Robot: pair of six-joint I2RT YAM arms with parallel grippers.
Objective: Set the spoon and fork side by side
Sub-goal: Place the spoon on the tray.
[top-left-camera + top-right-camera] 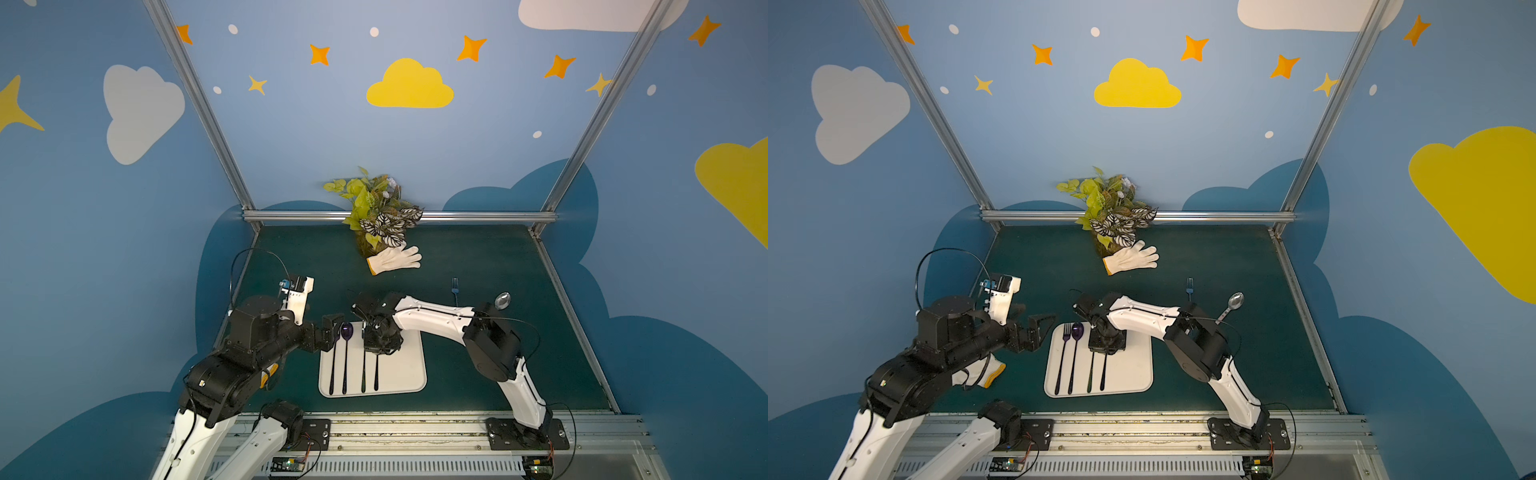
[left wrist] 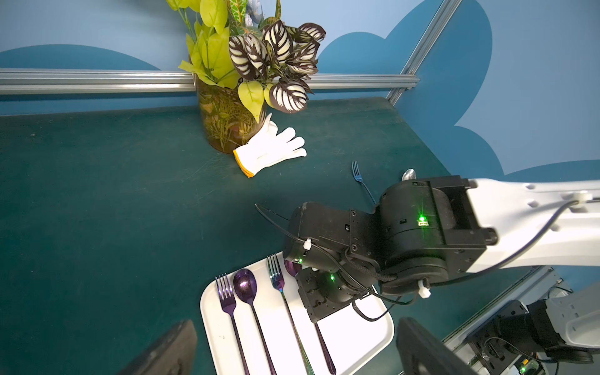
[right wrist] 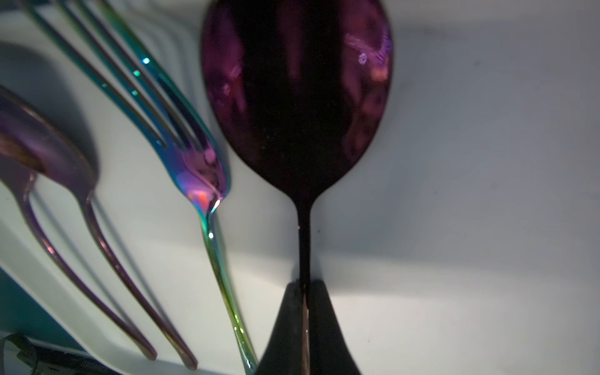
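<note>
Black right pincer [image 3: 305, 324] is squeezed tight on the thin handle of the dark purple spoon [image 3: 297, 97]. Just left of it lies the rainbow fork [image 3: 181, 139], side by side with it on the white tray [image 3: 470, 194]. Further left on the tray lie a second spoon [image 2: 245, 285] and a purple fork [image 2: 227, 302]. Left pincer [image 2: 297, 328] hangs wide open by the tray's left side. Far off to the right, on the green table [image 1: 478, 257], lie a blue fork [image 1: 455, 289] and a silver spoon [image 1: 502, 300].

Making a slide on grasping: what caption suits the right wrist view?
Right gripper shut on the handle of a dark purple spoon, over the white tray, beside an iridescent fork.
</note>
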